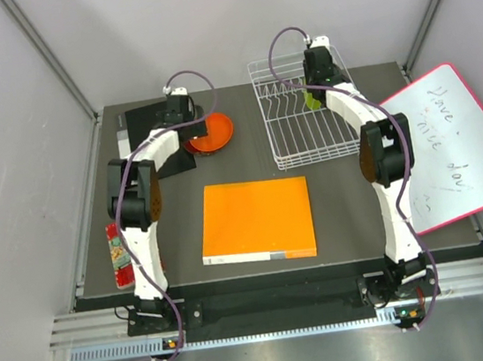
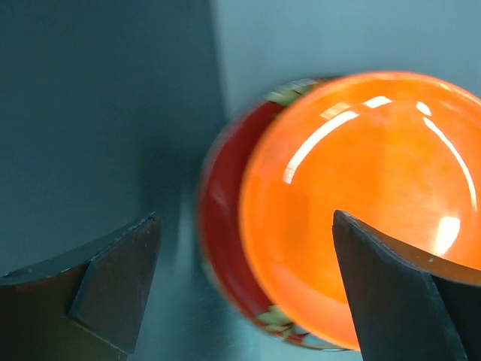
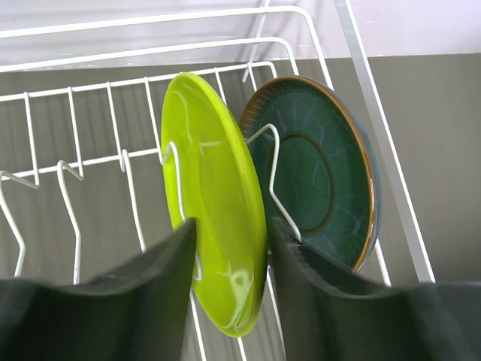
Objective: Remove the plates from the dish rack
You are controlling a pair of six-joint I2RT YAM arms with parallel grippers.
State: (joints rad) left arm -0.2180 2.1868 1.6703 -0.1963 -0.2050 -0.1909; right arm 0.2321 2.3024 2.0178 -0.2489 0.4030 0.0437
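The white wire dish rack (image 1: 300, 150) stands at the back right. In the right wrist view a lime green plate (image 3: 214, 188) and a dark grey-blue plate (image 3: 323, 173) stand upright between the rack's prongs (image 3: 75, 162). My right gripper (image 3: 231, 233) is over the rack, its two fingers pressed on either side of the lime green plate's rim, which still rests in the rack. At the back left an orange plate (image 2: 361, 188) lies on a dark red patterned plate (image 2: 222, 218). My left gripper (image 2: 244, 226) hovers over them, open and holding nothing.
A big flat orange square (image 1: 257, 220) lies in the middle of the table. A pink-edged whiteboard (image 1: 455, 143) leans at the right. A red packet (image 1: 120, 254) lies at the left edge, and a black block (image 1: 149, 121) sits beside the left gripper.
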